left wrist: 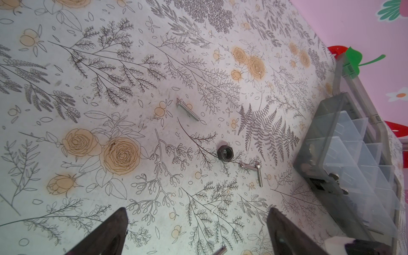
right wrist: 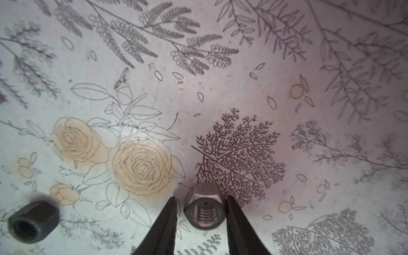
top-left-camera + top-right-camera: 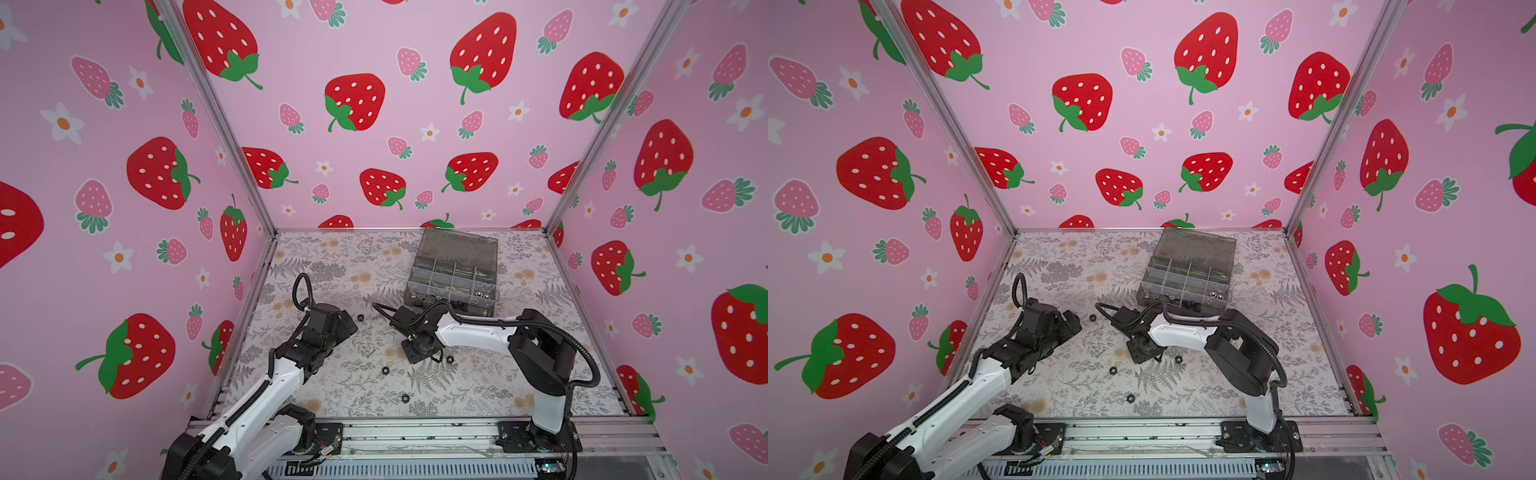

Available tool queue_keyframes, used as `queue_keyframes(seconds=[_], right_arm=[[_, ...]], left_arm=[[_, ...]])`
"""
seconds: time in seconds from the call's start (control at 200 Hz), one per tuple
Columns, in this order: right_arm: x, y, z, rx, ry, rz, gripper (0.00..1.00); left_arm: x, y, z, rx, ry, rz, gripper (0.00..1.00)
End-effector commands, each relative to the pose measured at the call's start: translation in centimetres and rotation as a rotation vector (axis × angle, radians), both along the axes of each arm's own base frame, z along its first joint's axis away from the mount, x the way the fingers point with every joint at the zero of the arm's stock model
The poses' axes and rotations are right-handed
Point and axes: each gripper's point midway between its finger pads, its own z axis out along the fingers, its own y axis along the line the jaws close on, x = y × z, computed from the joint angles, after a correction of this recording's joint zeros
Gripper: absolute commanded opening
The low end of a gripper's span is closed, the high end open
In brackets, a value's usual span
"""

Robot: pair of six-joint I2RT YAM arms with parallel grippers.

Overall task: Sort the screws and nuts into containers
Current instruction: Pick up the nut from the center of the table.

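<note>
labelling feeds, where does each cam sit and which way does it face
Top views: high in front, looking down and back over the table, both arms, organiser box.
Left wrist: on left arm, looking across the table past the open left gripper to a black nut.
Right wrist: low, facing the table, right gripper straddling a hex nut.
Shared: the box shows in top and left wrist views.

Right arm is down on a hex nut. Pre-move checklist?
1. Grey metal hex nut between the right gripper jaws: ok.
2. Jaws clamped on it: not ok, a gap shows beside one finger.
3. Black hex nut clear of the jaws: ok.
4. Smoky grey translucent organiser box lid open: ok.
5. Left gripper open, empty: ok.
6. Right compartment for this nut: cannot tell.
</note>
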Motion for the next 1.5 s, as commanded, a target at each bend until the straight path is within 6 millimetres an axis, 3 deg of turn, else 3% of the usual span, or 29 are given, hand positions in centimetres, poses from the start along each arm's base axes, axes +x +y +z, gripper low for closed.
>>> queue_keyframes(seconds=[0.0,0.39,0.77,1.151,1.496], right_arm=[[-0.8,-1.3,-1.4,-0.084,0.027,0.005,0.39],[-0.2,-1.4,-2.2,-0.117,0.008,-0.003,0.32],[0.3,-0.7,-0.8,-0.079,-0.012,-0.001,0.23],[1.9,-0.8,2.2,0.002,-0.064,-0.069,0.13],[5.2,-3.9,5.2,0.031,-0.155,-0.185,0.11]], left_arm=[[-0.4,0.6,-0.6,0.006,0.018,0.029,0.99],[-0.3,0.6,-0.5,0.008,0.019,0.027,0.99],[0.0,0.3,-0.2,0.004,0.016,0.019,0.99],[0.1,0.4,-0.1,0.006,0.014,0.021,0.99],[0.0,0.4,-0.1,0.003,0.013,0.018,0.99]])
